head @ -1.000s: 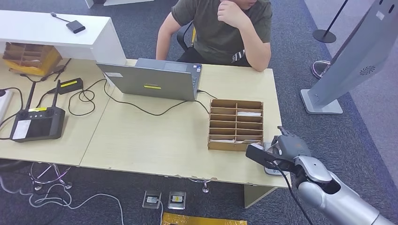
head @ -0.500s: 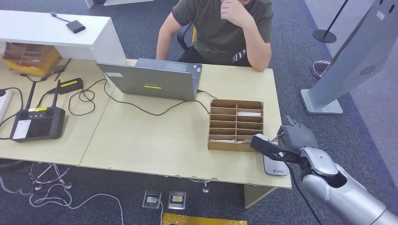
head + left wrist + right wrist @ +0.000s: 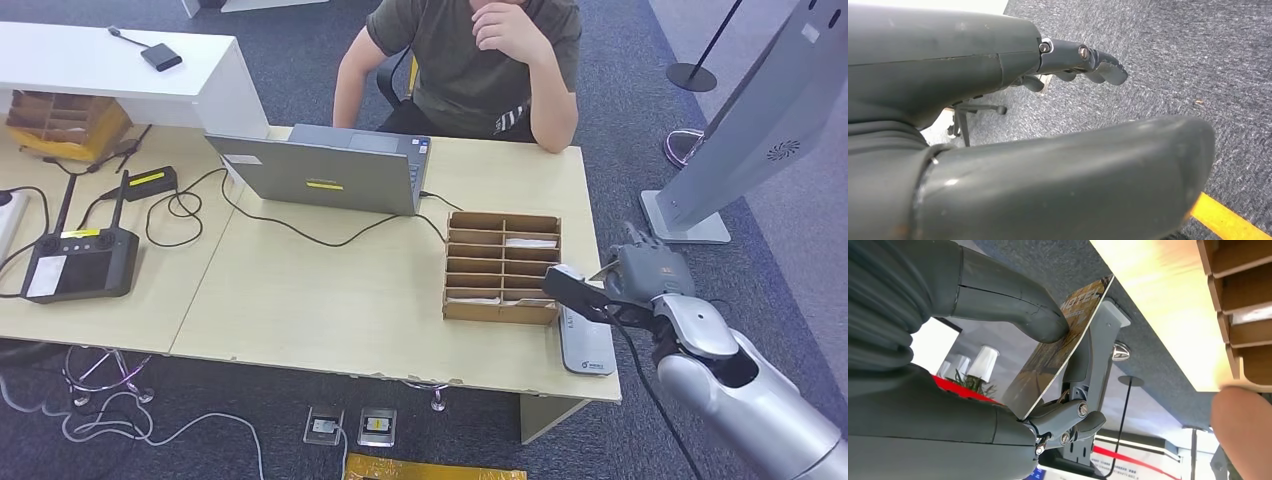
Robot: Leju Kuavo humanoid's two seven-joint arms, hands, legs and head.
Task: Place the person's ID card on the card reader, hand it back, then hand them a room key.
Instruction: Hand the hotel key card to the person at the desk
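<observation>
My right hand hovers above the table's right edge, just beyond the grey card reader, which lies flat at the front right corner. Thumb and fingers pinch a card printed "HOTEL", held on edge. The hand is beside the right side of the cardboard slot box, whose slots hold a few white cards. The person sits across the table, one hand raised to the face, an elbow on the tabletop. My left hand hangs over the carpet, fingers loosely bent, holding nothing.
A grey laptop stands open at the table's far middle, its cable trailing toward the box. A black controller and charger sit at the left. A grey kiosk stand rises on the carpet to the right.
My right hand has risen and moved away from me, and more of the card reader now shows. The card stays pinched in it.
</observation>
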